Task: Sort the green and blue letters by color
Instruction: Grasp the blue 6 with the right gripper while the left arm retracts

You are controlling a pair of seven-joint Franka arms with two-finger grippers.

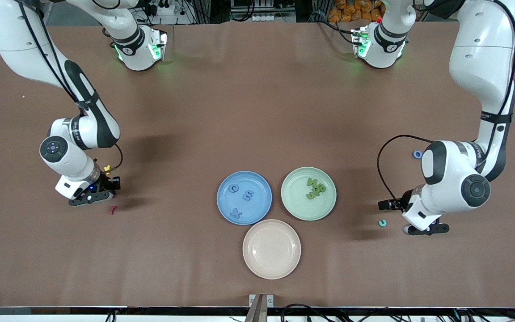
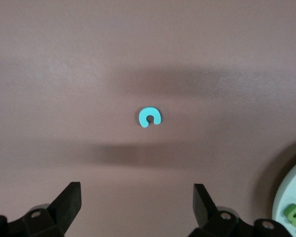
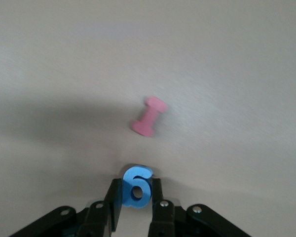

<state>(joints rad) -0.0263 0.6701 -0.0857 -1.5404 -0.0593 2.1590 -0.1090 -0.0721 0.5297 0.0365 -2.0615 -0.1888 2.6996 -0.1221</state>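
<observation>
1. Two arms work the table [image 1: 257, 112]; the right gripper [image 1: 91, 195], low near the right arm's edge, is clenched on a blue letter [image 3: 137, 186] lying flat between its fingers.
2. Blue plate [image 1: 244, 197] lies toward the table's middle, well apart from it, so a long carry follows.
3. Left gripper [image 1: 427, 229] hovers, jaws released, beside a teal letter [image 2: 150, 117].

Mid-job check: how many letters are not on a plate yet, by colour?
Blue: 2, the blue letter in the right claw and the blue ring on the table
Teal letter: 1
Yellow letter: 1
Red letter: 1
Total: 5
</observation>
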